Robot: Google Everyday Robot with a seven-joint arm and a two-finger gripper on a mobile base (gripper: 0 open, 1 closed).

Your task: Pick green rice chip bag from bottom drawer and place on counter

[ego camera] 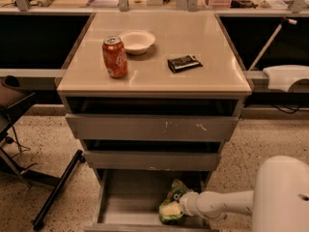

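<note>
**A:** Where is the bag [174, 192]?

**B:** It's on the floor of the bottom drawer [130, 199], on the right side towards the front. The gripper [181, 208] is low in the drawer and right against the bag, with the arm [222, 204] reaching in from the right. I cannot tell if the jaws are closed on it, because the wrist and the bag hide them.

**A:** What could go wrong?

**B:** The bag looks crinkly and puffy, so a hold on only a fold may slip once it's lifted. The middle drawer [152, 159] also has a front edge that juts out above the rear of the bottom one. Rising too far back could snag the bag or the wrist on it. The drawer's right wall sits just beside the arm too, so a sideways swing might hit it.

**A:** And the open room?

**B:** The way out is forward and up, past the drawer's front lip. The left half of the drawer floor is bare. On the counter [159, 79] the can [115, 57] stands to the left, with the bowl [137, 41] behind it and the black packet [184, 63] right of centre. The front strip and the right rear corner look free. A drop near the can risks tipping it.
</note>
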